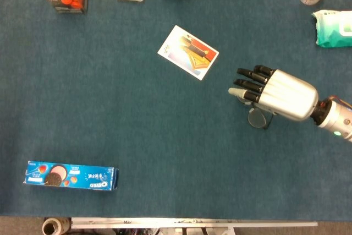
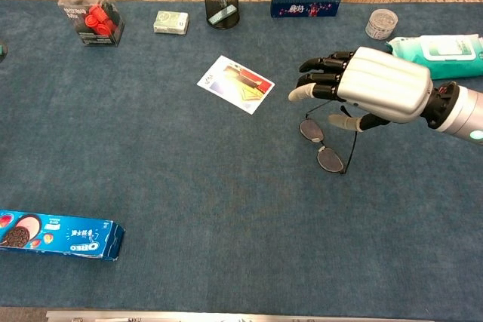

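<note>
Blue cloth (image 2: 226, 186): card (image 2: 235, 84) beside right hand (image 2: 377, 84), glasses (image 2: 324, 145).

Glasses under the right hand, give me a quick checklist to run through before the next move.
1. Right hand above the glasses: ok.
2. Fingers apart, holding nothing: ok.
3. Glasses lying flat on the table: ok.
4. Thumb touching the glasses' frame: cannot tell.
5. Space around the glasses; the card lies apart: ok.
6. Left hand in view: not ok, neither view shows it.
</note>
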You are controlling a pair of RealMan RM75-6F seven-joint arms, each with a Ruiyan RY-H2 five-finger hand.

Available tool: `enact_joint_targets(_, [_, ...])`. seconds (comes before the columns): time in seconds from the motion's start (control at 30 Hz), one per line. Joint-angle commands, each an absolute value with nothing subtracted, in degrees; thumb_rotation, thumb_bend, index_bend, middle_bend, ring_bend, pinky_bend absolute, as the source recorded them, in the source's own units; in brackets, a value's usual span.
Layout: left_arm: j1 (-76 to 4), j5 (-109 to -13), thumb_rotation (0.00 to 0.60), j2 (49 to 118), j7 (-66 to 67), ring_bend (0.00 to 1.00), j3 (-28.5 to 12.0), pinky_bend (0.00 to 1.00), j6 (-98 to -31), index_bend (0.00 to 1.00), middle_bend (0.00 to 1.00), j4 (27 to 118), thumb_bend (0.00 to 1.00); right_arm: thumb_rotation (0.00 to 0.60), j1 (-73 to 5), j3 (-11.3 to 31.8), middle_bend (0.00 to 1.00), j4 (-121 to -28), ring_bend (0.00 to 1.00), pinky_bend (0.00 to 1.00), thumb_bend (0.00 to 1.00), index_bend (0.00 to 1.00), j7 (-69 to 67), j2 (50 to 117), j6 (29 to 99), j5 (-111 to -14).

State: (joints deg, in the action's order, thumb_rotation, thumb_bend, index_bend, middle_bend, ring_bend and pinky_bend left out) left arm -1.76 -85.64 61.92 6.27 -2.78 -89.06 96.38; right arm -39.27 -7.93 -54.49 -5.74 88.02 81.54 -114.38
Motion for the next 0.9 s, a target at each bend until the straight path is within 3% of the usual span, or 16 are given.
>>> enact_joint_targets(0.03, [-1.7,-85.6,0.600,61.9,6.2,0.36,-2.8,0.45,-89.0,0.49,0.39,96.4,0.59,0.600,-39.1,-8.0,0.30,-52.1,0.17,0.35,0.34,0.27,-7.2,89.5,81.4,-113.6])
enact_joint_targets(0.9, [-1.8,-86.0,0.600,61.9,6.2,0.36,-2.5,0.45,-89.0,0.49,0.39,96.5,0.59,0.600,-39.6,-8.6,0.30,-39.6,0.17,0.35,0.36,0.27,-14.0,97.1,80.6,-110.4])
